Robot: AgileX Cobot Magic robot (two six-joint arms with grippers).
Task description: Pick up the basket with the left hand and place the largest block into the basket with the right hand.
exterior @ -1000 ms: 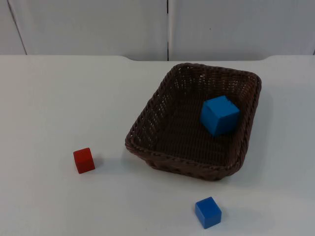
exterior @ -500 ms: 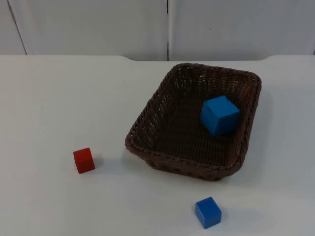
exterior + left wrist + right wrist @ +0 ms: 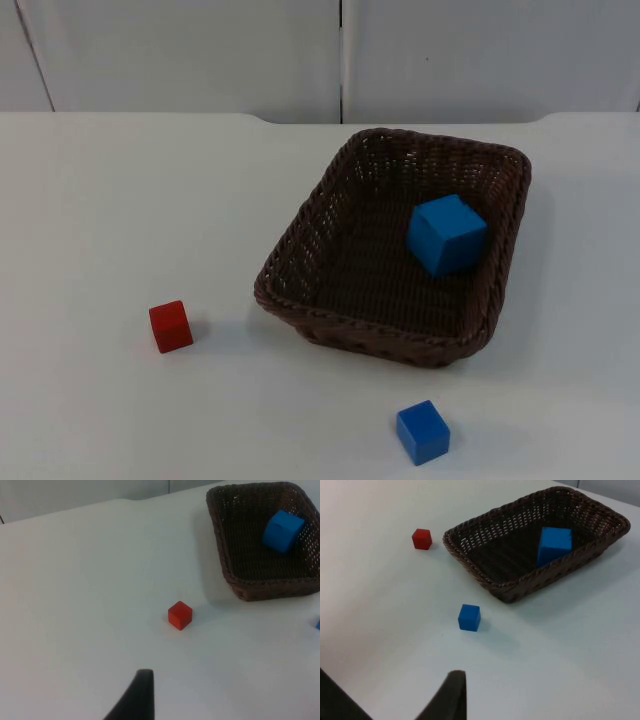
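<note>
A: Three blocks are showing, and the large blue block is lying inside the brown wicker basket, near its far right wall.

B: And the basket?

A: It is sitting on the white worktop, nothing holding it. The small blue block is lying just in front of it; the small red block is resting apart on its left.

B: The fingers?

A: The left gripper is hovering above the worktop, short of the red block. The right gripper is hanging short of the small blue block. Whether either gripper's fingers are apart or together, I cannot tell.
</note>
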